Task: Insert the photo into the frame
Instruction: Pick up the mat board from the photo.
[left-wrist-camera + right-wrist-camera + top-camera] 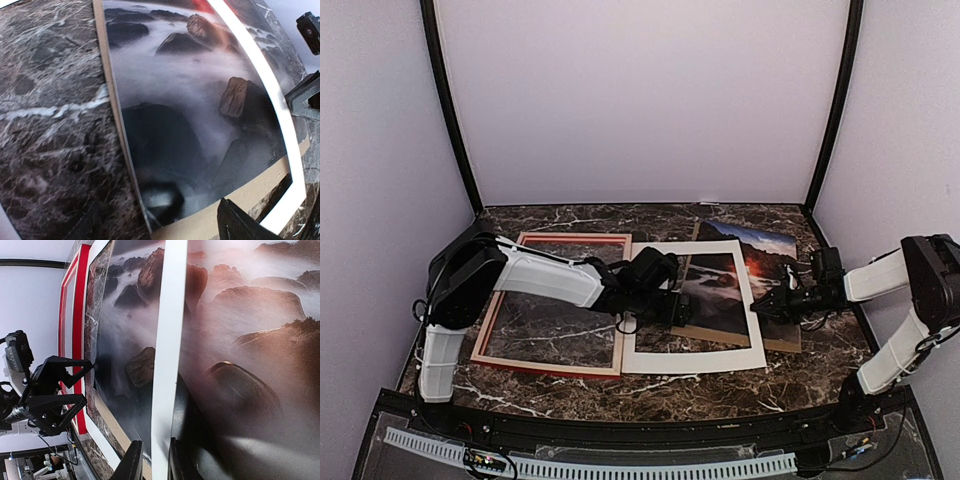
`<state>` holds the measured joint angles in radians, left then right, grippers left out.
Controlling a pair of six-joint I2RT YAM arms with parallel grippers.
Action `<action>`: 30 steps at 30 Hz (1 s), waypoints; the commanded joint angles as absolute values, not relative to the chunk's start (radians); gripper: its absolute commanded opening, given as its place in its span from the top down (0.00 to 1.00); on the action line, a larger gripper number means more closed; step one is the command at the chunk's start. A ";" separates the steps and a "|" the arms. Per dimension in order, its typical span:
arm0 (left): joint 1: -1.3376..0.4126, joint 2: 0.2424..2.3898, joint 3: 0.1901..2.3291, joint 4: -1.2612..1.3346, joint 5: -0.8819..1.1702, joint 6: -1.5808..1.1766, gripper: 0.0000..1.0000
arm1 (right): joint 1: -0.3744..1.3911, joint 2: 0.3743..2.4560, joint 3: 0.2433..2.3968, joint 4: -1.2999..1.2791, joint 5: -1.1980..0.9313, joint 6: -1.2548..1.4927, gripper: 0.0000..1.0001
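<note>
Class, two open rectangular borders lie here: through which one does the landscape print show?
The white card mat; the thin red frame encloses only marble tabletop.

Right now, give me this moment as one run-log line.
left gripper: open over photo | right gripper: part open at white mat right rail | frame: empty, left of white mat | photo: not in frame

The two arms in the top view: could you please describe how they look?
The left arm and right arm share white tubular links between bulky black joint housings. The left gripper is black, with fingers built of openwork triangular struts. A thin black cable loops under the left arm's wrist.
</note>
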<state>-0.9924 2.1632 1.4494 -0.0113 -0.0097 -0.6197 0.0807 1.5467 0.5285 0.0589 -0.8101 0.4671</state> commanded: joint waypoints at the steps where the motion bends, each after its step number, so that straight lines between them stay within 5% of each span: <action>1: -0.990 2.127 1.373 -0.225 -0.114 -0.591 0.18 | 0.090 1.540 0.525 0.084 -0.819 0.469 0.81; 12: -0.989 2.123 1.343 -0.188 -0.085 -0.595 0.17 | 0.153 1.580 0.546 0.117 -0.837 0.483 0.81; 16: -0.989 2.115 1.349 -0.190 -0.076 -0.587 0.17 | 0.160 1.571 0.575 0.093 -0.815 0.487 0.88; 19: -0.988 2.095 1.354 -0.193 -0.069 -0.571 0.17 | 0.160 1.512 0.614 0.009 -0.773 0.468 1.00; 30: -0.864 1.816 1.203 -0.071 0.161 -0.525 0.14 | 0.168 1.220 0.821 -0.293 -0.799 0.464 1.00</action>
